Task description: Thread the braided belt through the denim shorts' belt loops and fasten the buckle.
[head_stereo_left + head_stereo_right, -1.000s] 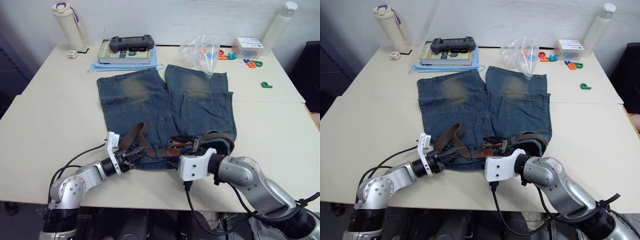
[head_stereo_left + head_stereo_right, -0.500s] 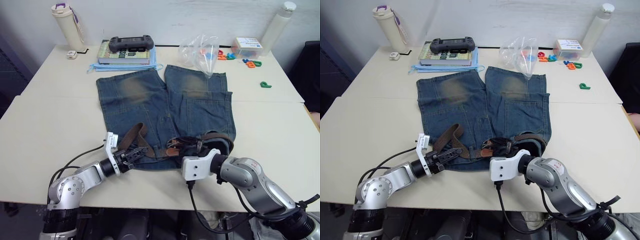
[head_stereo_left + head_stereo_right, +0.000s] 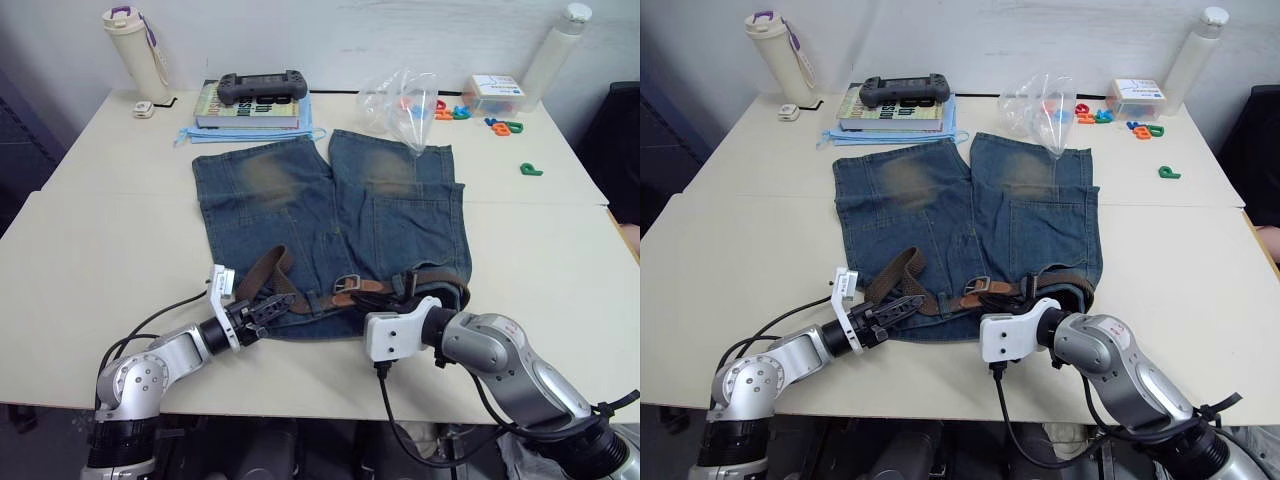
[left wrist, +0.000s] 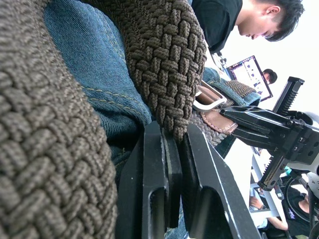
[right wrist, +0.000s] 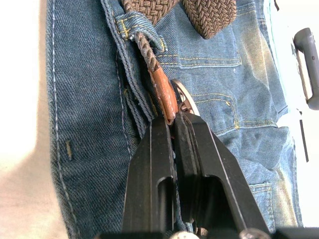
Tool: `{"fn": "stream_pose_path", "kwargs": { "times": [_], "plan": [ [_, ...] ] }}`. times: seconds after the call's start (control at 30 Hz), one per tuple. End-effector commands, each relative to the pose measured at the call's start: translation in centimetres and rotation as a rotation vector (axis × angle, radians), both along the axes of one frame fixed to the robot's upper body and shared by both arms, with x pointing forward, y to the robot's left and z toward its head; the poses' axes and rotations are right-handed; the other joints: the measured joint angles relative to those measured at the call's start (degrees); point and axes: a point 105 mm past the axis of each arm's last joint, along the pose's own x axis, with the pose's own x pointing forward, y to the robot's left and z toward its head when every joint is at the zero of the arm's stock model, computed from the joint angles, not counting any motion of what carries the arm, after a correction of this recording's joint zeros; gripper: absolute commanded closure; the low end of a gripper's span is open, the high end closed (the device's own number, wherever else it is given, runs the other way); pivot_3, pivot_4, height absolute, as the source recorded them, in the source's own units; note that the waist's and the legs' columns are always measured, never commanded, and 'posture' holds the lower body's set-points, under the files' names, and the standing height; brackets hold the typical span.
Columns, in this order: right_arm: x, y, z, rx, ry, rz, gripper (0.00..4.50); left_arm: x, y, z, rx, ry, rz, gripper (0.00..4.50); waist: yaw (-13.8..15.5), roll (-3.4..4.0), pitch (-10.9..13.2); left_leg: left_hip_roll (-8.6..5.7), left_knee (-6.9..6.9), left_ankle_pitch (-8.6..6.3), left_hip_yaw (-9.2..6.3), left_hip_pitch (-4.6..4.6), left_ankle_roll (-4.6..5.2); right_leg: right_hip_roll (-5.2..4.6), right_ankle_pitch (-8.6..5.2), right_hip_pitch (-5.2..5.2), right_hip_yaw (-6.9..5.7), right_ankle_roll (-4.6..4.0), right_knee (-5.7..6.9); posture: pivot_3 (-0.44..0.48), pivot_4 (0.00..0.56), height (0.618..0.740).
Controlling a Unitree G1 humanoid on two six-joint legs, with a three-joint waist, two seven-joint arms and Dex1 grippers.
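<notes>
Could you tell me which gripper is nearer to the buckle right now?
Right. The right gripper is at the buckle, its jaws shut on the tan leather end beside it. The left gripper is farther along the waistband, shut on the braided belt.

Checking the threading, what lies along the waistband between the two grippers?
In the left eye view, between the left gripper and right gripper, the belt runs along the shorts, with the buckle near the right gripper.

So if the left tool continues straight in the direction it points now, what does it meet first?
Probably the braided belt: the left tool points at the belt's raised fold lying on the denim shorts, right ahead of its fingertips. Whether they already touch is not clear.
</notes>
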Motion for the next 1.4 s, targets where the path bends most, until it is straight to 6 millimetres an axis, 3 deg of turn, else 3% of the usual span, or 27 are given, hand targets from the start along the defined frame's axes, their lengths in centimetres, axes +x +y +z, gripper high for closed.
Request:
{"fn": "stream_pose_path", "kwargs": {
  "times": [0.03, 0.1, 0.23, 0.73, 0.83, 1.0, 1.33, 1.4],
  "plan": [
    [-0.5, 0.3, 1.0, 0.034, -0.019, 0.009, 4.10, -0.3, -0.3, 0.0, -0.005, 0.001, -0.018, 4.50, 0.01, 0.00, 0.00, 0.00, 0.00, 0.00, 0.00, 0.00, 0.00, 0.00, 0.00, 0.00, 0.00, 0.00, 0.00, 0.000, 0.150, 0.667],
    [-0.6, 0.2, 0.8, 0.029, -0.014, 0.007, 3.51, -0.3, -0.3, 0.0, -0.005, 0.002, -0.018, 4.50, 0.01, 0.00, 0.00, 0.00, 0.00, 0.00, 0.00, 0.00, 0.00, 0.00, 0.00, 0.00, 0.00, 0.00, 0.00, 0.000, 0.150, 0.667],
    [-1.0, 0.2, 0.8, 0.025, -0.006, 0.024, 1.64, -0.3, -0.3, -0.1, -0.005, 0.003, -0.019, 4.50, -0.01, 0.00, 0.00, 0.00, 0.00, 0.00, 0.00, 0.00, 0.00, 0.00, 0.00, 0.00, 0.00, 0.00, 0.01, 0.000, 0.150, 0.667],
    [-1.2, 0.7, 1.2, 0.046, -0.019, 0.046, 1.64, -0.3, -0.2, -0.2, -0.007, 0.006, -0.020, 4.50, -0.01, 0.00, 0.00, 0.00, 0.01, 0.00, 0.00, 0.01, 0.00, 0.01, 0.00, 0.00, 0.00, 0.00, 0.02, 0.000, 0.150, 0.667],
    [-1.2, 0.9, 1.1, 0.046, -0.018, 0.047, 2.43, -0.3, -0.2, -0.1, -0.006, 0.004, -0.022, 4.50, -0.01, 0.00, 0.00, 0.00, 0.01, 0.00, 0.00, 0.01, 0.00, 0.01, 0.00, 0.01, 0.00, 0.00, 0.03, 0.000, 0.150, 0.667],
    [-1.0, 0.8, 0.8, 0.036, -0.022, 0.043, 4.42, -0.4, -0.1, -0.1, -0.006, 0.004, -0.022, 4.50, -0.02, 0.00, 0.00, 0.00, 0.02, 0.00, 0.00, 0.01, 0.00, 0.01, 0.00, 0.00, 0.00, 0.00, 0.04, 0.000, 0.150, 0.667],
    [-1.1, 1.3, 1.1, 0.048, -0.023, 0.051, 4.42, -0.4, 0.2, 0.4, -0.043, -0.008, -0.007, 4.50, -0.22, 0.00, 0.00, 0.00, 0.02, 0.01, 0.00, 0.02, -0.01, 0.02, 0.00, 0.00, 0.00, 0.00, 0.06, 0.000, 0.150, 0.667],
    [-1.0, 1.4, 1.2, 0.051, -0.026, 0.052, 4.50, -0.4, 0.6, 1.0, -0.054, -0.034, 0.006, 3.62, -0.28, 0.00, 0.00, 0.00, 0.02, 0.01, 0.00, 0.02, -0.02, 0.03, 0.00, 0.00, 0.00, 0.00, 0.07, 0.000, 0.150, 0.667]
  ]
}}
